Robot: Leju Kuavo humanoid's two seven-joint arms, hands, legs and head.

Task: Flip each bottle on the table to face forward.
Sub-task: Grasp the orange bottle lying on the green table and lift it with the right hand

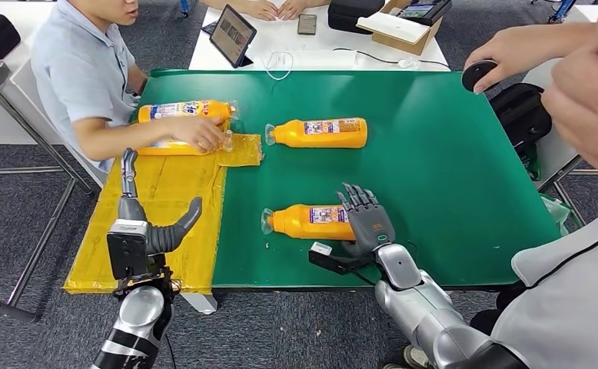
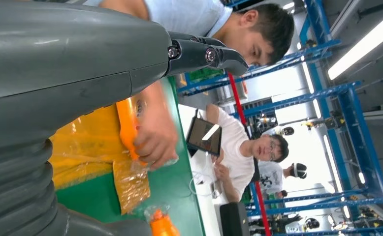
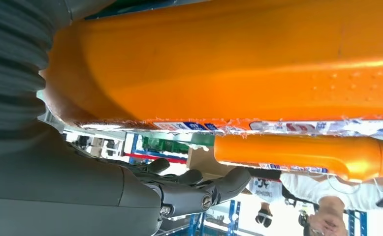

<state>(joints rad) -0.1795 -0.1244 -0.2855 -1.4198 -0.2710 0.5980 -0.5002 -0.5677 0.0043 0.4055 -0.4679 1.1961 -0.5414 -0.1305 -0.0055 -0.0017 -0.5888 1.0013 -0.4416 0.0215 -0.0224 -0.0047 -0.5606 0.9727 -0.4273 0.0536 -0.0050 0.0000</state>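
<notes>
Green matting covers the table (image 1: 450, 154), which stands on grey carpet (image 1: 19, 223) in a room with blue steel racking (image 2: 342, 93) and strip lights overhead. A white desk (image 1: 311, 50) butts against the far edge, carrying a tablet (image 1: 231, 34), a phone (image 1: 307, 24) and an open cardboard box (image 1: 403, 27). Yellow plastic sheet (image 1: 165, 223) overlays the table's left end. A person in a pale blue shirt (image 1: 77, 73) sits at that end, a hand pressing on the nearer of two left bottles (image 1: 181, 111), which lie on their sides at the sheet's far edge. Another person's hand (image 1: 499, 54) reaches in from the right, holding a dark round object (image 1: 478, 74).

Two more orange bottles lie on their sides on the green, caps pointing left: the middle bottle (image 1: 319, 132) further back, the near bottle (image 1: 307, 221) close to the front edge. The right hand (image 1: 367, 219) rests against the near bottle's base end, fingers extended upward and apart; whether it grips I cannot tell. The left hand (image 1: 146, 223) hovers over the yellow sheet, fingers spread, holding nothing.
</notes>
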